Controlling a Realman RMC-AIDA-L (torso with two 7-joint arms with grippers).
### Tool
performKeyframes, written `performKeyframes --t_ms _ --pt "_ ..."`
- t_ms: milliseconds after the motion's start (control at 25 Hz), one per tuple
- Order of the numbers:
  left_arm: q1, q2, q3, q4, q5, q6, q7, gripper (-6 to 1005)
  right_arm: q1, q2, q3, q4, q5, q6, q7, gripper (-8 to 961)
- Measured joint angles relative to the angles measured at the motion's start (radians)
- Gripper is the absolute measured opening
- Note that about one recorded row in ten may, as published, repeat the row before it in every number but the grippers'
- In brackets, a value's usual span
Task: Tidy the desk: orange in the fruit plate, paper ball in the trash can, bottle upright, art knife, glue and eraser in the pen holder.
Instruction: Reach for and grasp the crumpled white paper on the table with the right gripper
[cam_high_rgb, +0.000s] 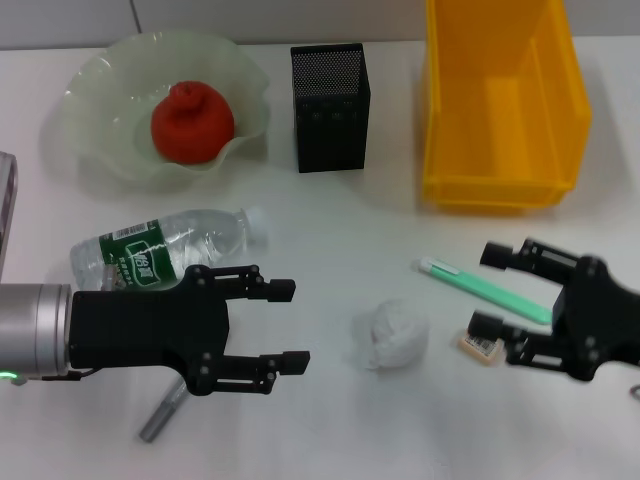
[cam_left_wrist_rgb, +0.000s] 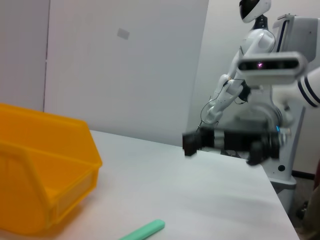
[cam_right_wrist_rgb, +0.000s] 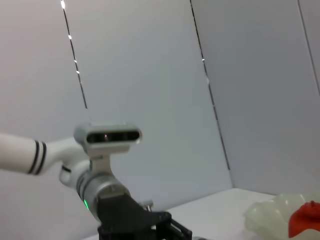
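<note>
The orange lies in the pale fruit plate at the back left. The bottle lies on its side, and my open left gripper hovers just in front of it. A grey glue stick pokes out from under that gripper. The white paper ball sits between the two grippers. My open right gripper straddles the green art knife, with the eraser by its near finger. The black mesh pen holder and the yellow trash can stand at the back.
A grey object shows at the left edge. In the left wrist view, the yellow bin and the knife's green end appear, with the right arm beyond. In the right wrist view, the left arm is visible, with the fruit plate off to one side.
</note>
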Motion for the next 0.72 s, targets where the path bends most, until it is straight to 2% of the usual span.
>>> performKeyframes --t_ms 120,160,200,320,440,560,600,680,720 --pt "-0.005 -0.001 -0.002 -0.025 0.009 -0.008 0.010 756 0.014 -0.009 -0.004 -0.129 -0.006 -0.041 0.187 797" --pt "-0.004 -0.002 -0.002 -0.025 0.009 -0.008 0.016 756 0.018 -0.011 -0.005 -0.254 -0.011 -0.046 0.329 797" --pt "-0.004 -0.002 -0.002 -0.025 0.009 -0.008 0.016 756 0.018 -0.011 -0.005 -0.254 -0.011 -0.046 0.329 797" --pt "0.001 -0.004 -0.002 -0.030 0.009 -0.006 0.034 756 0.029 -0.013 0.015 -0.423 -0.018 -0.033 0.537 797" --pt "0.002 -0.004 -0.002 -0.058 0.009 -0.001 0.054 756 0.062 -0.028 0.026 -0.525 -0.043 -0.035 0.698 797" --pt "0.006 -0.004 -0.002 -0.065 0.008 0.002 0.056 756 0.121 -0.042 0.022 -0.576 -0.134 -0.039 0.797 797" --pt "0.006 -0.004 -0.002 -0.065 0.008 0.002 0.056 757 0.121 -0.042 0.022 -0.576 -0.134 -0.039 0.797 797" --pt "0.007 -0.005 -0.002 -0.070 0.008 0.001 0.056 757 0.137 -0.033 0.016 -0.576 -0.197 -0.031 0.770 797" --pt "0.007 -0.005 -0.002 -0.075 0.006 0.000 0.056 757 0.139 -0.020 0.016 -0.568 -0.229 -0.024 0.731 797"
